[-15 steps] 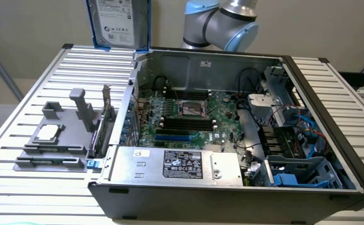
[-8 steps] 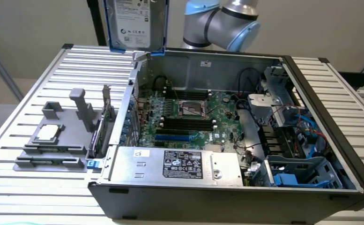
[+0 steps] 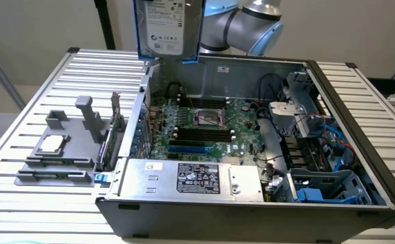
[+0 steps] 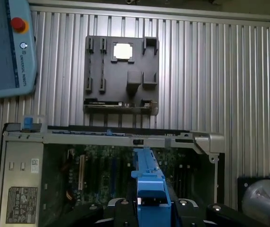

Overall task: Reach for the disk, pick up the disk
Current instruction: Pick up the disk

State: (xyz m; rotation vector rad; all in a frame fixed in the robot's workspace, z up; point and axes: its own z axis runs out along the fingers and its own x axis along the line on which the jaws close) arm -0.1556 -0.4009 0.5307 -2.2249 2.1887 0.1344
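The disk [image 3: 166, 28], a silver-grey drive with a white label in a bright blue bracket, hangs upright above the back left corner of the open computer case [image 3: 346, 81]. Its top is cut off by the exterior view's upper edge. In the wrist view I look down the disk's blue bracket edge [image 4: 149, 182], with the motherboard far below it. My gripper [image 4: 150, 204] is shut on the disk, one dark finger [image 4: 121, 204] on each side of the bracket. The grey arm [image 3: 251, 25] stands behind the case.
A silver power supply box [image 3: 197, 178] lies at the case's front. A blue drive cage [image 3: 326, 188] sits at the exterior view's right. A grey fixture [image 3: 55, 152] holding a small square chip [image 4: 123, 50] rests on the slatted table [image 3: 41, 101]. A teach pendant [image 4: 4, 47] lies to the left of it in the wrist view.
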